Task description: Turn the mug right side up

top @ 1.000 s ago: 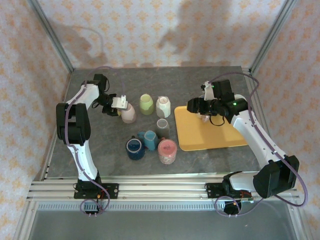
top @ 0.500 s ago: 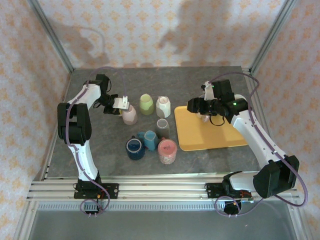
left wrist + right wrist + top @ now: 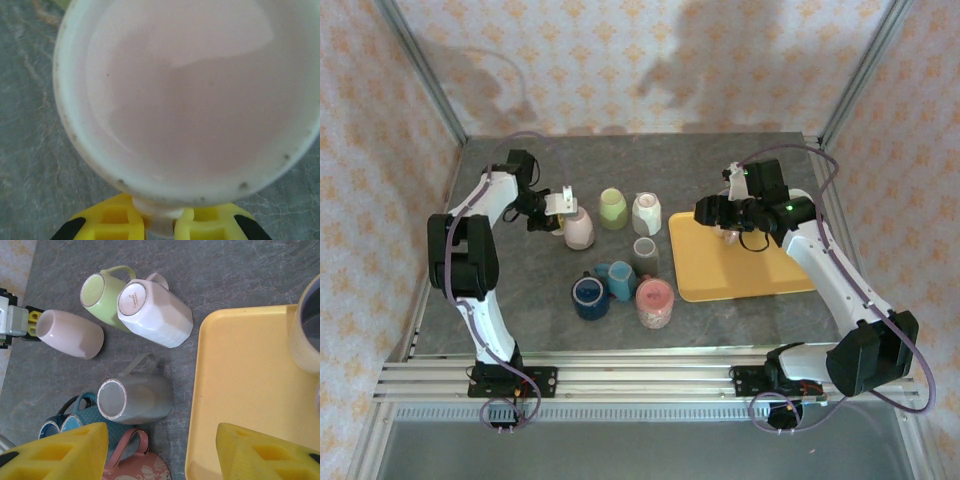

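Our left gripper (image 3: pixel 159 225) has its yellow fingers (image 3: pixel 115 222) drawn close together, and we see them pinching the handle of the pale pink mug (image 3: pixel 190 100). Just beyond the fingertips, the mug's recessed base and speckled foot ring face the wrist camera. The grey table (image 3: pixel 30 140) lies behind it on either side. We cannot tell whether the mug rests on the table or is lifted off it.

From our right wrist, the pink mug leans over with its base end toward the left fingers. The green mug (image 3: pixel 102 297) and the white mug (image 3: pixel 155 312) stand close together just past its far end.

Our right gripper (image 3: pixel 162 452) holds its fingers (image 3: pixel 60 450) spread wide, with nothing between them. Directly ahead of them is the grey mug (image 3: pixel 135 399), base toward us. The yellow tray (image 3: pixel 240 390) runs along in front of the right-hand finger, and a beige mug (image 3: pixel 305 335) stands on its far side. By the left-hand finger we see a blue mug (image 3: pixel 55 427) and a teal mug (image 3: pixel 85 412) side by side.
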You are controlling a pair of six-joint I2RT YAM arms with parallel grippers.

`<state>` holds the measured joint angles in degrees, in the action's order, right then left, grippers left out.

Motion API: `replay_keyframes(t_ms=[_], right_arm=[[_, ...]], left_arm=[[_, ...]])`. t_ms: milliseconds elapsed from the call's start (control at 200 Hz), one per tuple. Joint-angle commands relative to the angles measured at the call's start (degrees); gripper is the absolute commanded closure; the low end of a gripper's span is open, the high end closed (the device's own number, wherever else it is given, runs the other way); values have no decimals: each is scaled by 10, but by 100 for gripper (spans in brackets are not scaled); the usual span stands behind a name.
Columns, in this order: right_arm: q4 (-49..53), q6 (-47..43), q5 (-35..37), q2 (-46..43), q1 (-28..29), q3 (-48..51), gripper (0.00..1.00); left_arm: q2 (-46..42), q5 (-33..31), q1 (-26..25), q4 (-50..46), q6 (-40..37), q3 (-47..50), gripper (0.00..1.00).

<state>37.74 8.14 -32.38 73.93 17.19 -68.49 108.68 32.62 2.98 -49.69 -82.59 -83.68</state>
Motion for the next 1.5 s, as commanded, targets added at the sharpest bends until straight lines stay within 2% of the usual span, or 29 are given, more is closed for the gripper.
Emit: replay_keyframes(t_ms=[0,220,450,626,756,961,1121,1406,1496], right_arm=[[-6,5,7,-13,-3,-7,41],[-16,6,1,-22,-4,6,41],[-48,8,-43,-21,-4,19,42],[-77,-2,-97,-16,-3,24,43],[-105,-6,-178,-4,0,22,44],[-160,19,-259,7,17,6,44],[-244,85,-303,12,33,9,44],[-408,223,-331,22,66,13,45],[-462,263,-338,21,69,13,45]], left_arm=[[-49,7,2,-5,83,-4,100],[-109,34,11,29,190,34,100],[-220,110,10,151,319,134,100],[-289,142,5,238,469,168,100],[-315,130,-12,297,632,160,100],[-361,114,-49,377,796,152,100],[-390,108,-76,444,883,148,100],[-404,97,-144,431,915,78,100],[-404,90,-157,444,946,68,100]])
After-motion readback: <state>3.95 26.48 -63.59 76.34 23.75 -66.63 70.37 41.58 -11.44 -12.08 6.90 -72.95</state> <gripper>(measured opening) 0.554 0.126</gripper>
